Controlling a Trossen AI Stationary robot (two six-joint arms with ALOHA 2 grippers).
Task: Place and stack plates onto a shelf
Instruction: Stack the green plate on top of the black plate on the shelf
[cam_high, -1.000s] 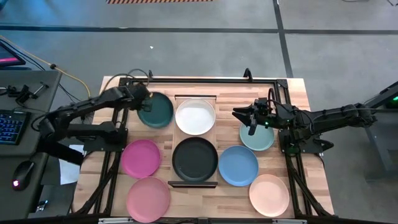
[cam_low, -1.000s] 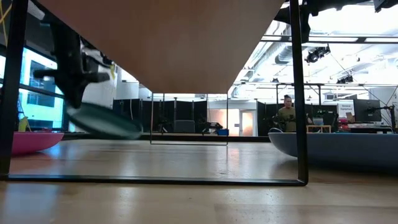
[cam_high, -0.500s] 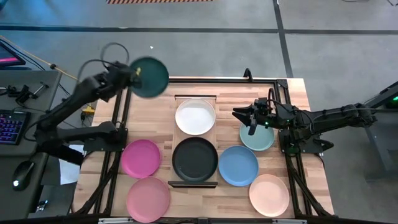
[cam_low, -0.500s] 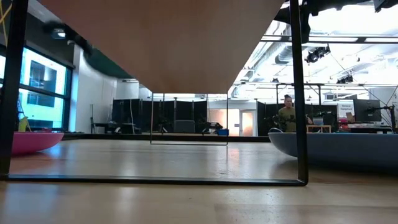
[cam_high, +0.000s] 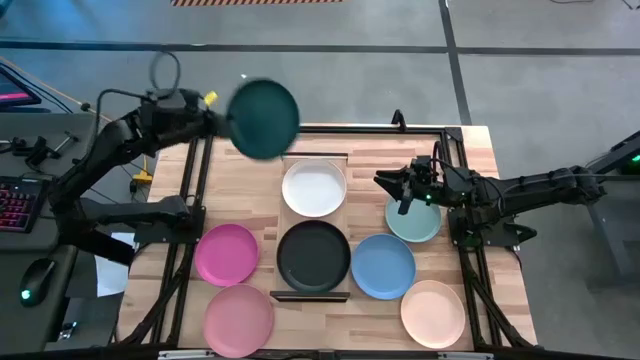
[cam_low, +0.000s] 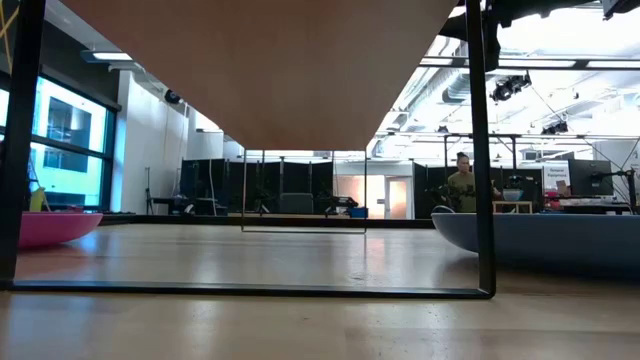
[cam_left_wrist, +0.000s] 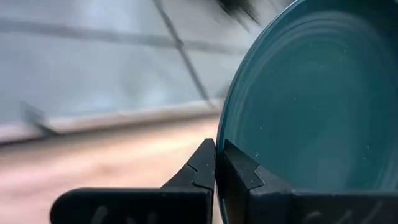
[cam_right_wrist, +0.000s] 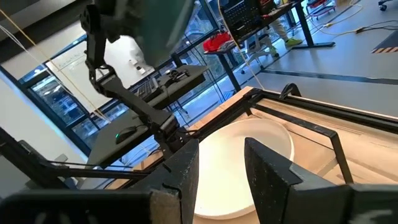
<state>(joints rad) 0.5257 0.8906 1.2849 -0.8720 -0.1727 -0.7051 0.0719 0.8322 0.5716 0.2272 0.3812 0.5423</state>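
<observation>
A robotics lab: beyond the right gripper (cam_right_wrist: 221, 165), desks (cam_right_wrist: 171, 78) with monitors (cam_low: 588, 176), a seated person (cam_low: 461, 183), black partitions (cam_low: 215, 185) and exposed ceiling ducts (cam_low: 455, 88).

1. The floor (cam_high: 520, 90) around the table was grey concrete, crossed by dark seam lines.
2. A strip of orange and black hazard striping (cam_high: 258, 3) lay on the floor at the far edge.
3. A desk (cam_high: 30, 180) with a keyboard (cam_high: 18, 205) and a mouse (cam_high: 38, 275) stood beside the table.
4. Across the room, tall windows (cam_low: 70, 150) let in daylight along one white wall.
5. Dark partition panels (cam_low: 280, 190) lined the back of the room.
6. Exposed ducts and lights (cam_low: 510, 85) hung from the ceiling.
7. A person (cam_low: 462, 185) sat among distant desks.
</observation>
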